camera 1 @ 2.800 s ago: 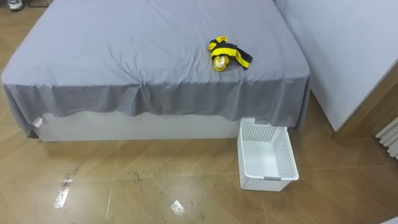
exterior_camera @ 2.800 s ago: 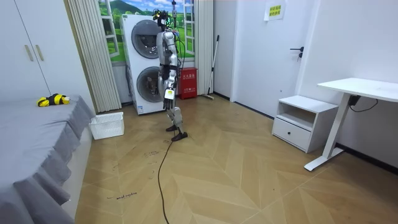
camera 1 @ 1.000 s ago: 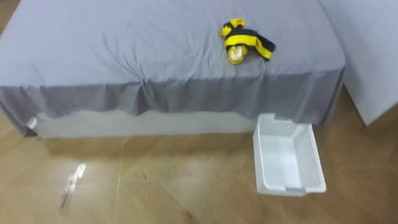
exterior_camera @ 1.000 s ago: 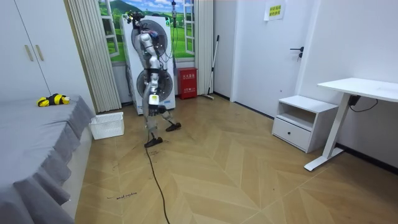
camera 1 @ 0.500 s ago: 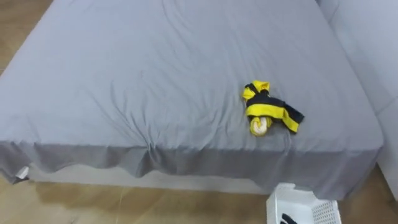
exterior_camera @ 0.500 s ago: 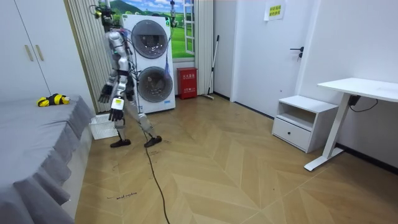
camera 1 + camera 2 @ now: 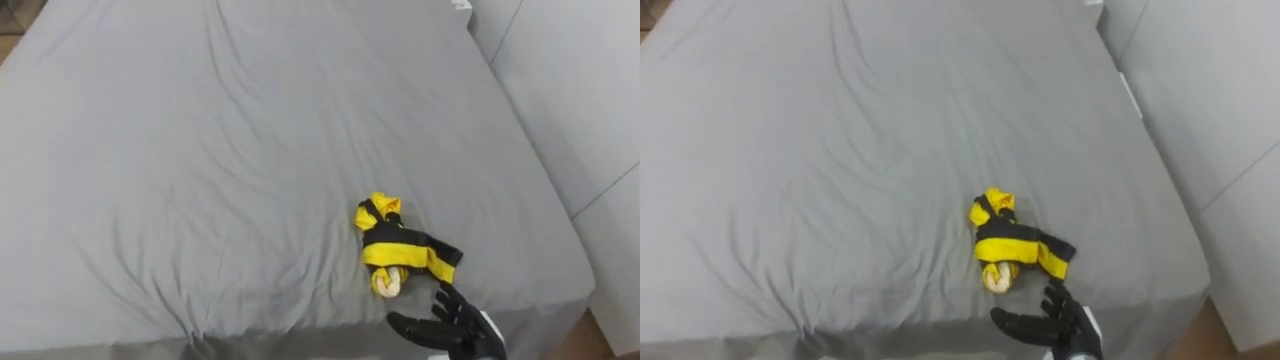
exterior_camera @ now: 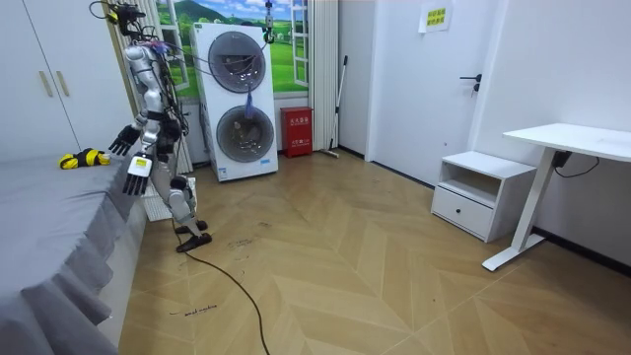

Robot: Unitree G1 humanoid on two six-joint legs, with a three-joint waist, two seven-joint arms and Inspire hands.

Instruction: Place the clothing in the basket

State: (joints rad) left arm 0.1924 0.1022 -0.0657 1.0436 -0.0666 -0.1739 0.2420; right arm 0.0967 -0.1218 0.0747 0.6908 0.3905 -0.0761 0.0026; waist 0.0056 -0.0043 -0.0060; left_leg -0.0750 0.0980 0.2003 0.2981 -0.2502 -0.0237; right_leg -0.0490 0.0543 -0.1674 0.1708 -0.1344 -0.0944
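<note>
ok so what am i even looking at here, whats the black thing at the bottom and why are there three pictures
This is a two-legged humanoid robot doing housework. Two pictures come from the twin cameras in its head, looking down at a grey bed, so they nearly match. The room view comes from a camera across the room and shows the whole robot standing at the bed's edge. The black thing is its right hand, fingers spread, holding nothing, close to a crumpled yellow and black garment lying on the bed. Its left hand hangs lower, seen in the room view. The white basket on the floor by the bed, partly behind its legs, is where the garment should go.
</note>
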